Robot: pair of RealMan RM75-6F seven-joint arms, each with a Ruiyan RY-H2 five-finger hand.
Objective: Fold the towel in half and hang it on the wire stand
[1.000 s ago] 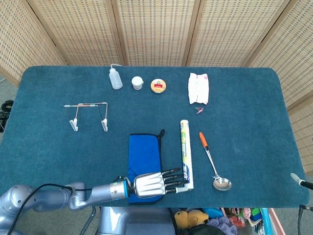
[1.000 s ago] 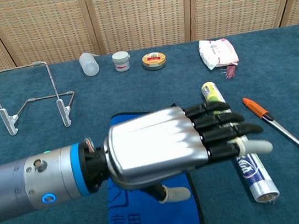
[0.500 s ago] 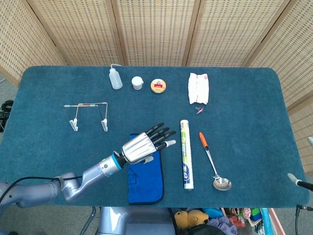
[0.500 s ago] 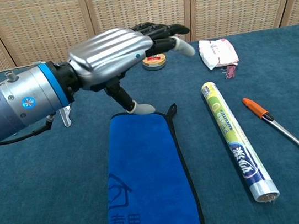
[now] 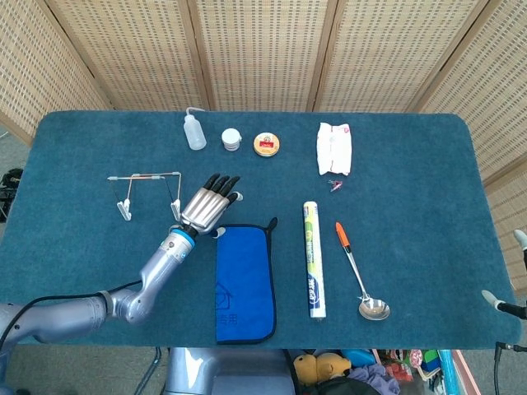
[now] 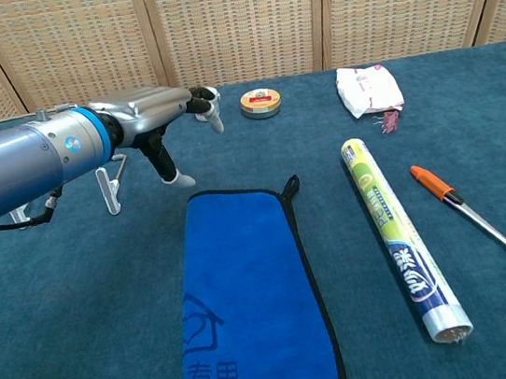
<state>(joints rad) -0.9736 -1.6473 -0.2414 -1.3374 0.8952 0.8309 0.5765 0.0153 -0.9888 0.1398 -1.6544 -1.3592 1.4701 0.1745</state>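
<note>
Moved off towel [image 5: 244,282] since before: left hand [image 5: 208,206], fingers spread, holding nothing, near wire stand [image 5: 148,194]. Towel flat on bench [image 5: 412,181], long way front-to-back, loop at far end.

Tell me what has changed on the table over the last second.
The left hand swept from the near end of the blue towel, by the foil roll, forward and left past the towel's far end toward the wire stand. It holds nothing, fingers extended. The towel lies flat, unmoved; roll, spoon, bottle and jars stayed put.
</note>
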